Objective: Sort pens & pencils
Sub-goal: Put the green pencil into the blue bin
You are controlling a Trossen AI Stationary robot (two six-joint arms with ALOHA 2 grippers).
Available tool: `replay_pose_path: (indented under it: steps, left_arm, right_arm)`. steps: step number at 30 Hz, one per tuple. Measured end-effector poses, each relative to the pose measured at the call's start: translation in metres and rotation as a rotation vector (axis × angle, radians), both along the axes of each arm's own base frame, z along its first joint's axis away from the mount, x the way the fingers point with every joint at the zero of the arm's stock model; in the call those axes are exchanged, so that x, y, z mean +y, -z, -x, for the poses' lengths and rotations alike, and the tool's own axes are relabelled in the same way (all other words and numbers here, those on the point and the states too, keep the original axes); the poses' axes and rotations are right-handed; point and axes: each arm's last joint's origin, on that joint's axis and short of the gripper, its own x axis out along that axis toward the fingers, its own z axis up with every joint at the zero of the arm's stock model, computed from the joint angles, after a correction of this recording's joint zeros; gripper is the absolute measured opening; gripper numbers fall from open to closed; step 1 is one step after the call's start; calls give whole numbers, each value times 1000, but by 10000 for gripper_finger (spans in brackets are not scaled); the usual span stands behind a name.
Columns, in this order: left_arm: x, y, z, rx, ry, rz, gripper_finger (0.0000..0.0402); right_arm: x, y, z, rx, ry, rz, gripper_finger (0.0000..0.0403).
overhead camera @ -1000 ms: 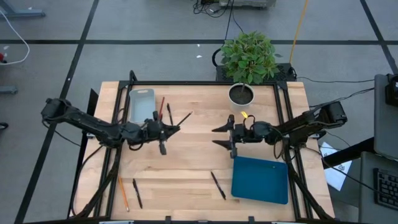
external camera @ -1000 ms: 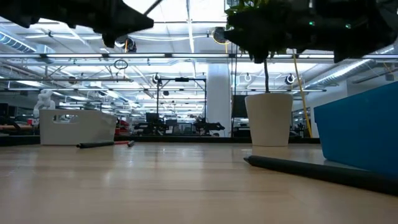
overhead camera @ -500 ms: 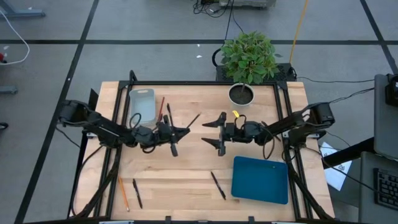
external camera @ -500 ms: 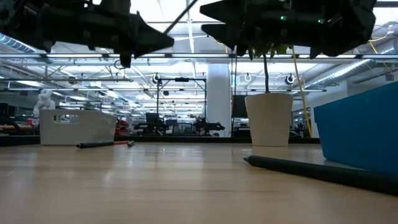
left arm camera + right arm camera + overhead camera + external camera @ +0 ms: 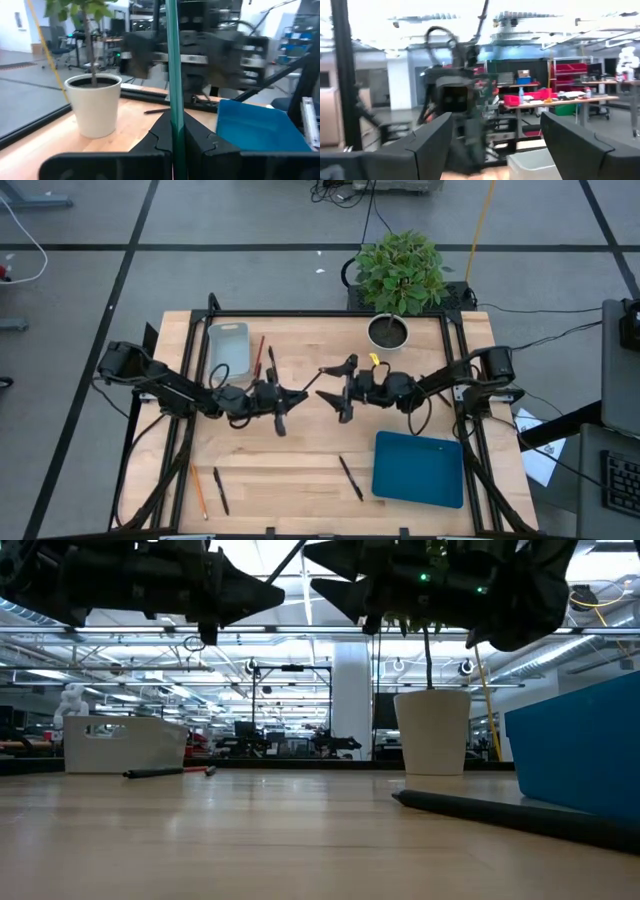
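Green and very thin, the pencil (image 5: 174,75) stood pinched between the closed fingers of the left gripper (image 5: 290,394), which hung above the middle of the table (image 5: 420,345); in the high view the stick slanted up out of the fingertips toward the right gripper (image 5: 333,384), whose fingers were spread wide and held nothing, facing the left one across a small gap. It looked like a hand-over in the making. Such a pencil would be light and stiff but slick and easy to twist in a two-finger pinch, so a hold near its middle, squarely across the shaft, seemed safest; a grip close to one end might let it swing. The other pens and pencils lay well apart: a red stick (image 5: 259,355) and a dark one (image 5: 272,363) just beside the pale bin (image 5: 227,348), an orange pencil (image 5: 199,491) with a black pen (image 5: 220,490) beside it near the front left corner, and another black pen (image 5: 350,478) just left of the blue tray (image 5: 418,469). Flat on smooth wood, these would likely roll or skid under a fingertip, and would need a pinch straight down across the shaft. Pale wooden planks made up the tabletop, with a potted plant (image 5: 390,330) at its far edge. Beyond, the low view showed a large hall with benches, shelving and ceiling lights.
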Motion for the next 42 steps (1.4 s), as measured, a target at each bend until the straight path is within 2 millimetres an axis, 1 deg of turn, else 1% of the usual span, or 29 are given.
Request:
replay_pose_path:
  steps: [5, 9, 15, 19, 21, 23, 25, 28, 31, 32, 37, 38, 39, 42]
  left_arm:
    - [0, 0, 0, 3, 9, 0, 15]
    - [3, 1, -1, 5, 9, 4, 15]
    - [3, 2, -1, 18, 36, 3, 15]
    - [3, 2, -1, 18, 35, 2, 15]
    - [3, 3, -1, 27, 34, 0, 15]
    - [4, 4, -1, 37, 31, -1, 15]
    - [5, 4, -1, 37, 29, 4, 15]
    - [5, 4, -1, 39, 26, 5, 15]
    - [5, 5, -1, 48, 19, 4, 15]
    - [5, 5, -2, 51, 19, -2, 15]
    - [5, 6, -1, 58, 19, -5, 16]
    - [5, 6, -1, 57, 19, 1, 23]
    - [5, 6, -1, 56, 18, 6, 34]
    - [5, 6, -1, 60, 18, -13, 94]
  right_arm:
    - [-3, -1, -2, -3, -42, -45, 289]
    - [-2, 0, -8, 50, -68, -58, 289]
    - [-2, -11, -16, 26, -67, -47, 288]
    - [-2, -14, -18, 10, -64, -35, 286]
    - [-2, -14, -18, 12, -63, -35, 278]
    - [-2, -14, -18, 14, -61, -37, 257]
    - [-2, -14, -18, 12, -62, -43, 221]
    - [-2, -14, -18, 12, -66, -59, 140]
    - [-2, -13, -18, 22, -67, -60, 41]
    - [-2, -13, -18, 22, -68, -64, 23]
    - [-2, -12, -18, 33, -73, -74, 13]
    - [-2, -11, -18, 35, -73, -73, 11]
    - [-2, -11, -18, 38, -71, -67, 11]
    - [-2, -11, -18, 49, -66, -61, 11]
